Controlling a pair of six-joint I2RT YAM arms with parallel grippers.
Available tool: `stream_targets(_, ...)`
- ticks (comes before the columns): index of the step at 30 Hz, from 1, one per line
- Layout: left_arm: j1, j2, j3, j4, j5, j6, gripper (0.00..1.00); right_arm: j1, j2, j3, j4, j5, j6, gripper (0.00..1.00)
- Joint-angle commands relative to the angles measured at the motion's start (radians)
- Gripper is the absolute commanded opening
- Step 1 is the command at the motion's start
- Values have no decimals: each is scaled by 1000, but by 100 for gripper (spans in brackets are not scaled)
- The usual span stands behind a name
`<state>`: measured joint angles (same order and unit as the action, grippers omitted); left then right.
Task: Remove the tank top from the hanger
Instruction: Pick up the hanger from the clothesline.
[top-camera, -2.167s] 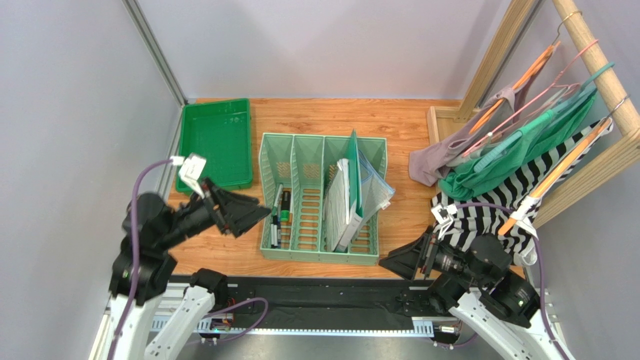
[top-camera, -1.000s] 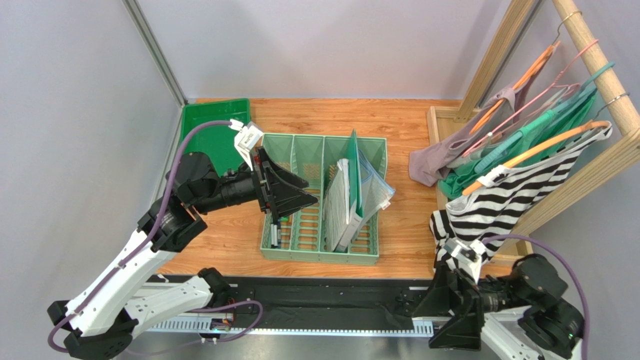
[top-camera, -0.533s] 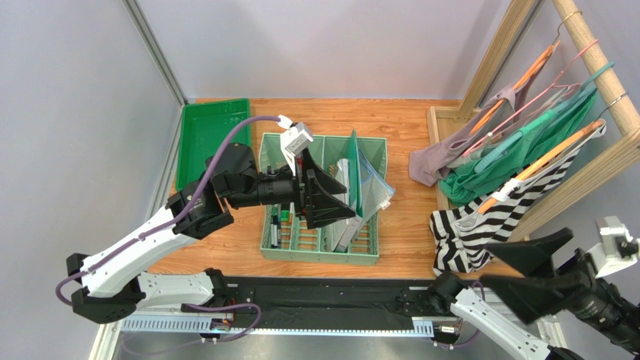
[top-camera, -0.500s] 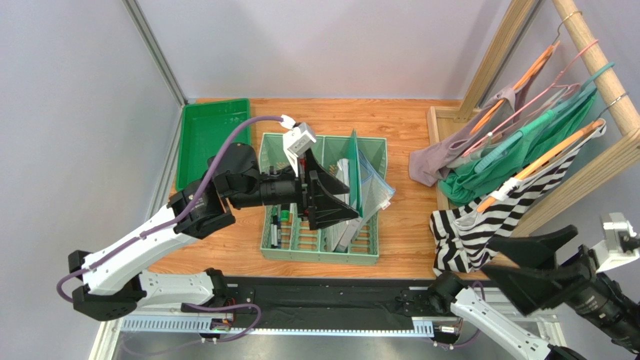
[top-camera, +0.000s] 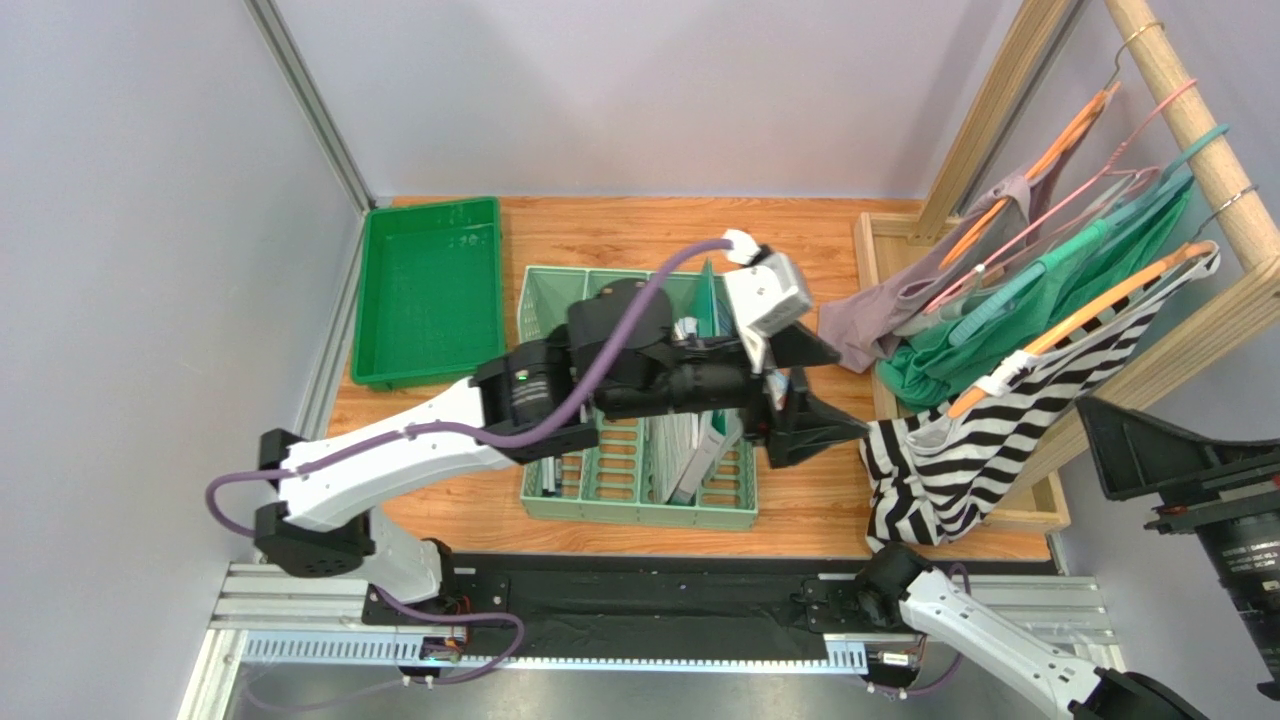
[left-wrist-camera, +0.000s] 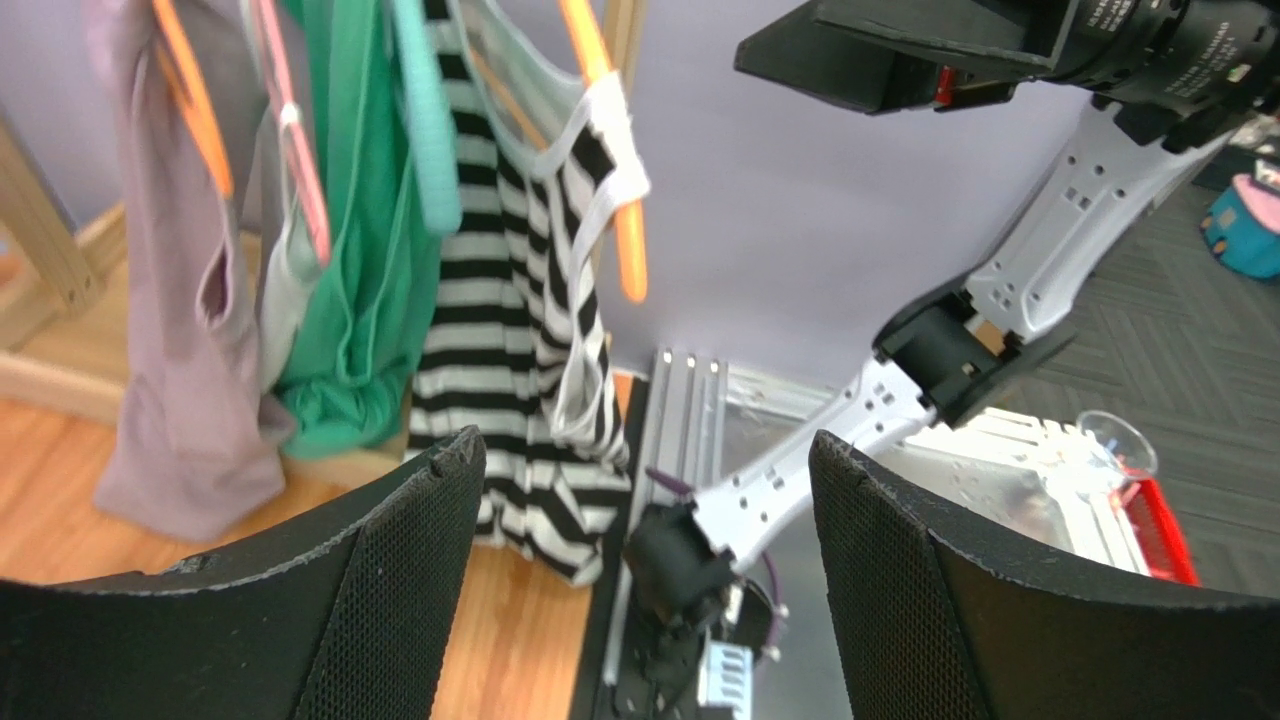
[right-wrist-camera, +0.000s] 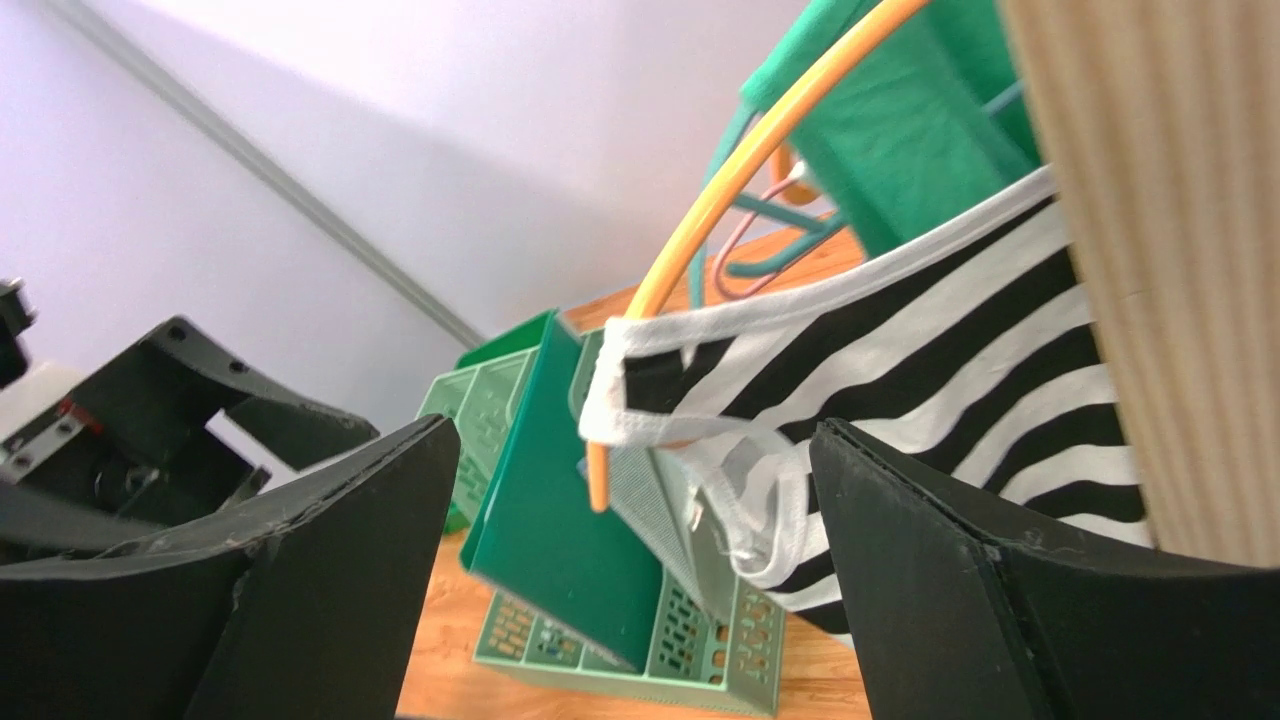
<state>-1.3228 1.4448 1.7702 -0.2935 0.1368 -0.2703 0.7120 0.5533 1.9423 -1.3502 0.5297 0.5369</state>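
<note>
The striped tank top (top-camera: 977, 450) is seen hung on the orange hanger (top-camera: 1082, 318). The hanger is carried by the wooden rack (top-camera: 1187, 90) at the 3 o'clock edge of the table (top-camera: 601, 233), and the top's hem is draped low at about 4 o'clock. The left fingers (left-wrist-camera: 376, 600) are held spread wide and empty. They are stretched over the green file organizer (top-camera: 639, 513) and pointed toward 3 o'clock, near the tank top but apart from it. The right fingers (right-wrist-camera: 301, 585) are also spread with nothing gripped. They are raised at 4 o'clock beside the rack and faced toward 9 o'clock at the hanger's tip.
</note>
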Motion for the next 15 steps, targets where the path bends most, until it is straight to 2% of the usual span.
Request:
stream_targets(1, -50, 123, 156, 71, -49, 150, 85, 0, 92, 69, -179, 157, -18, 95)
stream_targets(4, -61, 216, 259, 76, -85, 200, 88, 0, 155, 150, -227, 203, -2, 95)
stream_targets(8, -61, 343, 394, 51, -115, 240, 89, 0, 197, 173, -242, 244, -8, 96)
stream_targets(15, -61, 479, 577, 71, -91, 195, 82, 0, 194, 149, -239, 265, -9, 97)
